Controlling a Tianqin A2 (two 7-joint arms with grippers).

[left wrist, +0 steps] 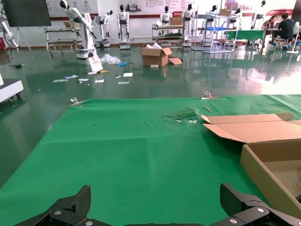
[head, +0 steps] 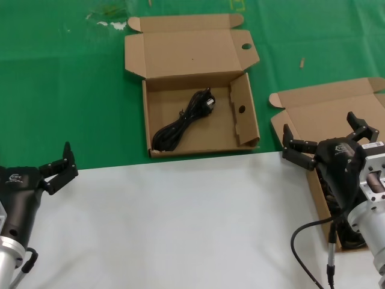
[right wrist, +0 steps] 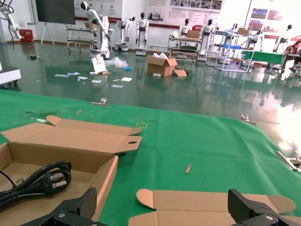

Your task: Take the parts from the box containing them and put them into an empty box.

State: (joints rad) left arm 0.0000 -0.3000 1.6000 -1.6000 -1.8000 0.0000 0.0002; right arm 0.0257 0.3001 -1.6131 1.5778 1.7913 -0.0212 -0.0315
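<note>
A black power cord (head: 180,123) lies in the middle box (head: 249,129), whose lid flap has a round hole (head: 246,46). This cord (right wrist: 37,181) and box (right wrist: 106,172) also show in the right wrist view. The box with the rounded corner tab (head: 313,111) stands at the right. My right gripper (head: 319,125) hangs open and empty above it and hides most of its inside. Dark cords (head: 328,194) show beside the wrist. That box's lid (right wrist: 211,202) lies under the right gripper (right wrist: 164,209). My left gripper (head: 63,165) is open and empty at the left.
A white sheet (head: 180,223) covers the near part of the table, over the green cloth (head: 60,90). The left gripper (left wrist: 157,207) faces bare cloth, with the middle box (left wrist: 270,165) off to one side. Small scraps (head: 302,62) lie on the cloth.
</note>
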